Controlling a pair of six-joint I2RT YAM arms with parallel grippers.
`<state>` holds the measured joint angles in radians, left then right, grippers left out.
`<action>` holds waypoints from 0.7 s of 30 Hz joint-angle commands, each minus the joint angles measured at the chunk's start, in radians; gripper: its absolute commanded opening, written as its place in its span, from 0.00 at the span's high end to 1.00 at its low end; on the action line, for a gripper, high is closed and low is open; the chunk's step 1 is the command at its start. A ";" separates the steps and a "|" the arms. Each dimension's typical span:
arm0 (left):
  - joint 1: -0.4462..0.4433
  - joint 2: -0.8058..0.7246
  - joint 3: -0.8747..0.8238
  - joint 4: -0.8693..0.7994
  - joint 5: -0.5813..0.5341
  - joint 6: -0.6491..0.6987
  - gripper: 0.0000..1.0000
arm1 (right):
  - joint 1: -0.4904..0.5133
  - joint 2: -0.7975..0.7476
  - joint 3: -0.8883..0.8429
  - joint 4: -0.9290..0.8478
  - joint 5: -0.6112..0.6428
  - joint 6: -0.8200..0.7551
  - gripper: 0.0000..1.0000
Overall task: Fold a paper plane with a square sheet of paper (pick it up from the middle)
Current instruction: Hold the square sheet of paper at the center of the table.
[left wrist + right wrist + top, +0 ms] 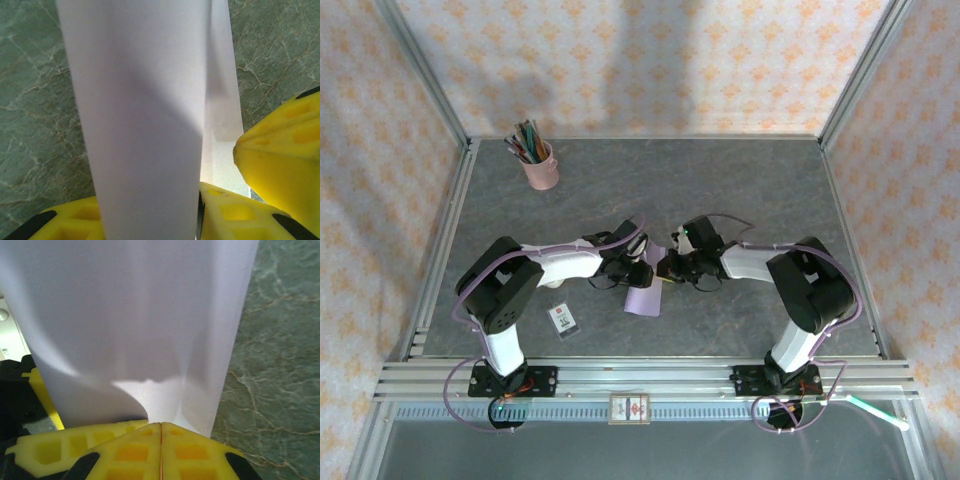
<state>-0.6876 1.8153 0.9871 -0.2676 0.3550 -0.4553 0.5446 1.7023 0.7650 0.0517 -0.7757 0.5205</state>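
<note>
Top external: light purple thin paper sheet (643,300) sits at the middle of the table (750,190), a bit toward the near edge, between the two arms. It reads as a narrow folded strip, not a full square. Left gripper (640,265) and right gripper (677,262) meet around its middle, and a bit of purple shows between them. The near end of the strip hangs toward the table. Small white printed card (562,318) lies near the near-left part of the table, apart from the sheet. Pink cup of pens (541,168) stands by the far-left corner.

Left wrist: the sheet runs up the frame as a long doubled strip, one layer over another, over the green-grey table. The yellow fingers (280,165) stand apart with a gap, and the upper layer runs into that gap. They do not look clamped.

Right wrist: the yellow fingers (125,445) are pressed together, seam closed. The sheet's curled edge comes down into the tips, so it looks pinched there.

Progress, judged: a lengthwise fold is in and the sheet is picked up and worked from the middle. No pointed nose, no wings, no dart shape yet. Nose corner folds, wing folds and creasing are left, so I'd put it at early to mid.
</note>
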 commanded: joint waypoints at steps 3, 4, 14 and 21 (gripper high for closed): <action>0.004 0.137 -0.095 -0.134 -0.134 0.004 0.59 | 0.011 0.010 0.001 0.039 -0.004 0.021 0.92; 0.005 0.136 -0.095 -0.134 -0.134 0.004 0.59 | 0.011 0.016 0.000 0.040 -0.002 0.022 0.92; 0.004 0.131 -0.094 -0.135 -0.136 0.004 0.59 | 0.012 0.069 -0.010 -0.005 0.071 -0.001 0.94; 0.003 0.127 -0.074 -0.146 -0.134 0.010 0.59 | 0.011 0.097 -0.021 -0.064 0.158 -0.022 0.95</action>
<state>-0.6876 1.8153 0.9874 -0.2680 0.3546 -0.4549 0.5491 1.7496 0.7650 0.0719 -0.7517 0.5228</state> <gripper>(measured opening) 0.408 0.053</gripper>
